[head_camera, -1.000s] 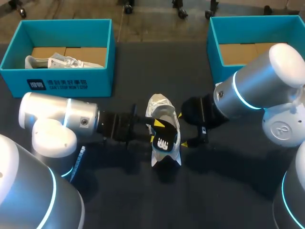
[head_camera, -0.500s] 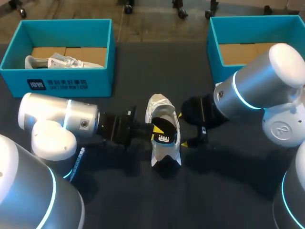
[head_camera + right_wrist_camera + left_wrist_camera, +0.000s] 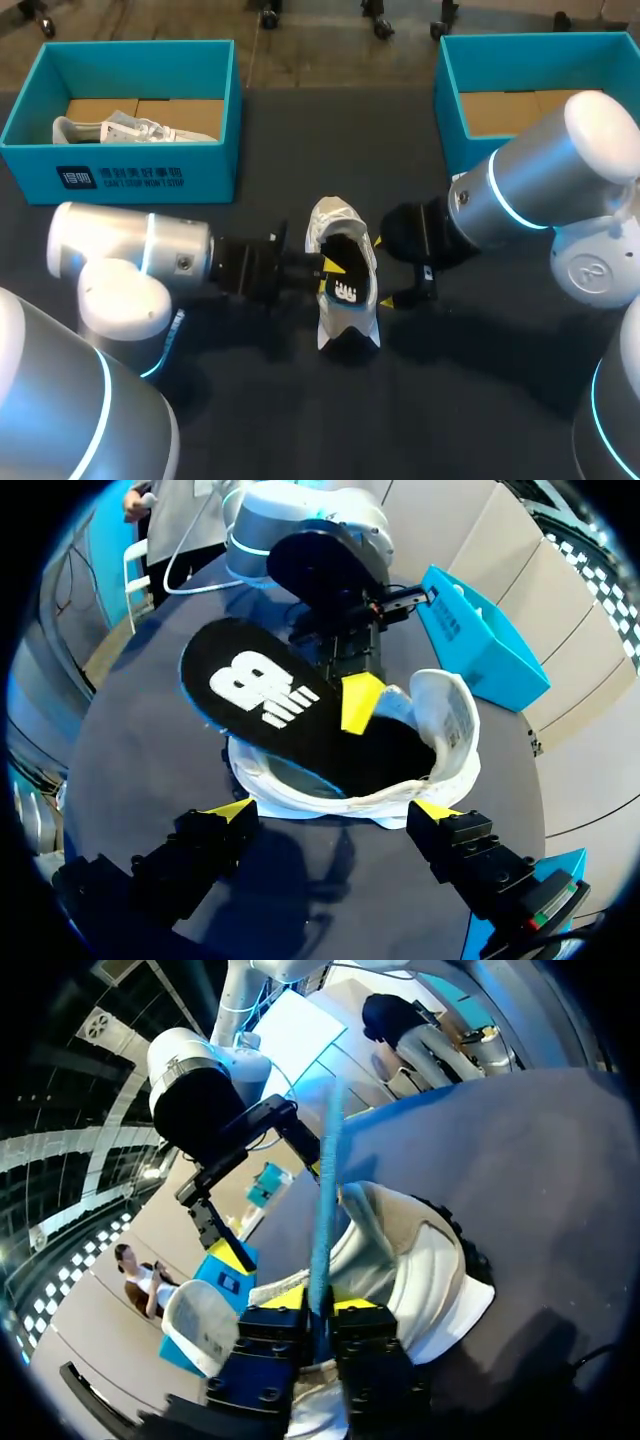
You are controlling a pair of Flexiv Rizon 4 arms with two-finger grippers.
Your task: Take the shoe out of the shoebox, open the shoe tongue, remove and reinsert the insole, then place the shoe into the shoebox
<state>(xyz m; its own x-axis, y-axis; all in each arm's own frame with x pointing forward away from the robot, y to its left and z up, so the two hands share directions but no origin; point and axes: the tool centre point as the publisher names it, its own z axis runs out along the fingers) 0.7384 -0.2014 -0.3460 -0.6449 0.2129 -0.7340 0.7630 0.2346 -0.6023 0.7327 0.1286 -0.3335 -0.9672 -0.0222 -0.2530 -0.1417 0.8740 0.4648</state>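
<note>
Pinching insole (image 3: 324, 1200) edge-on: left claw (image 3: 318, 1303).

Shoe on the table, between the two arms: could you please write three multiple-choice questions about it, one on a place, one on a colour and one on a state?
1. Where is the black insole?
A. Wholly inside the shoe, out of sight.
B. Partly inside the shoe, with one end sticking out.
C. Hanging high above the shoe, not touching it.

2. What colour is the shoe?
A. White.
B. Red.
C. Green.

3. What is the state of the left pincer?
A. Open, holding nothing.
B. Shut on the shoe's heel.
C. Shut on the insole.

Answers:
1 B, one end sits in the shoe's opening and the other sticks out.
2 A, its upper is white in every view.
3 C, both yellow tips pinch the insole's edge.
</note>
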